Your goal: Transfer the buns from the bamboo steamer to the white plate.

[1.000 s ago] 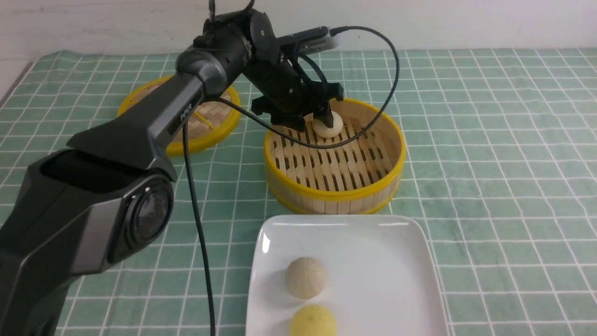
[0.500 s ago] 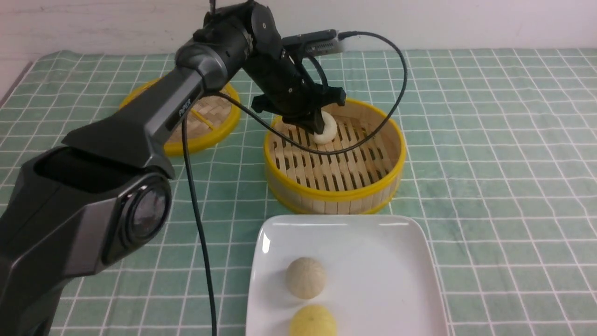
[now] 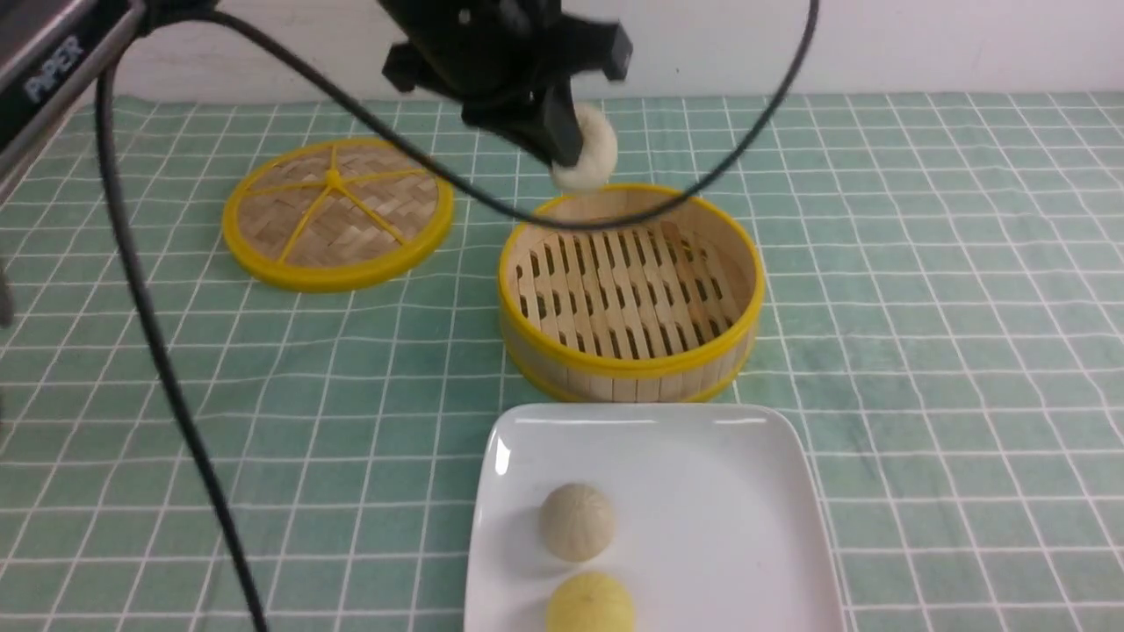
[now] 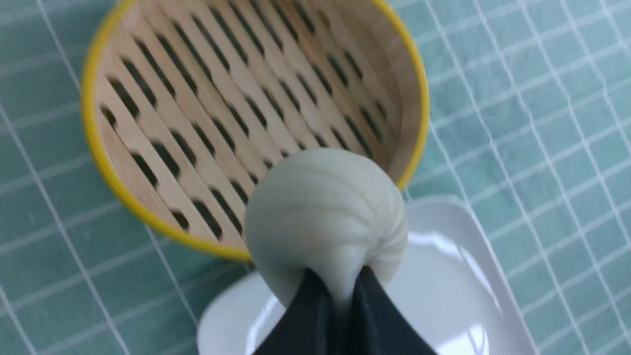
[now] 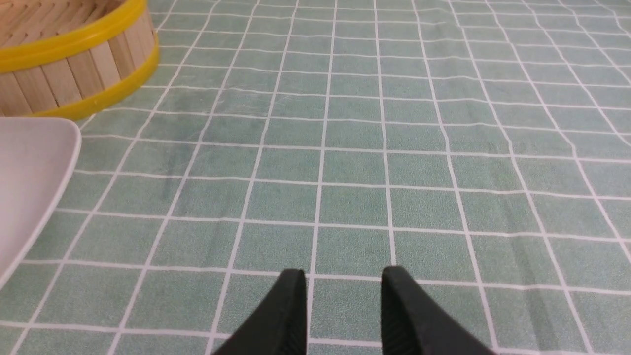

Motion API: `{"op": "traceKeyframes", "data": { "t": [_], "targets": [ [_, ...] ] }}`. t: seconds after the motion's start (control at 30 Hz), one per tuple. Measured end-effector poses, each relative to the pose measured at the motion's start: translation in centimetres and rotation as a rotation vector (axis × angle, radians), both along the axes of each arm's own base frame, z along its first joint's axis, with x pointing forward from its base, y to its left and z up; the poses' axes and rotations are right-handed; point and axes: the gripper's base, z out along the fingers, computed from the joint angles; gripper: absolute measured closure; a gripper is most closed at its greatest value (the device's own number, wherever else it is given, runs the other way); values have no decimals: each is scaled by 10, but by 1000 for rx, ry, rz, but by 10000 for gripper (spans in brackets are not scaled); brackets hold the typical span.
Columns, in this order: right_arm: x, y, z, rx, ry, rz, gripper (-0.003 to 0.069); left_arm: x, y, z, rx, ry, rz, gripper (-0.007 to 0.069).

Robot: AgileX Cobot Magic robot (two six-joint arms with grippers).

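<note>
Front view: left jaws partly hide gripped bun (image 3: 594, 151).

A green cloth (image 3: 948, 290) with a white grid lies spread wide, wrinkled slightly here and there. Behind it stands a plain pale wall (image 3: 922, 44), evenly lit.

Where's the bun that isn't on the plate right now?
The bun hangs in the air above the far rim of the steamer, centre of the front view, pinched by the left gripper.
</note>
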Motion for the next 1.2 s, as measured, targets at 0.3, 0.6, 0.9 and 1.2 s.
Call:
{"op": "traceKeyframes", "data": {
  "t": [0.3,0.6,0.9,1.2],
  "targets": [
    [0,0,0,0,0,0,419,-101,-57,-99,170,279,-294,593],
    [0,0,0,0,0,0,419,-106,-85,-136,195,231,-262,580],
    [0,0,0,0,0,0,419,-99,-93,-174,235,280,-244,429],
    [0,0,0,0,0,0,419,-80,-92,-125,272,90,-208,235]
  ]
}}
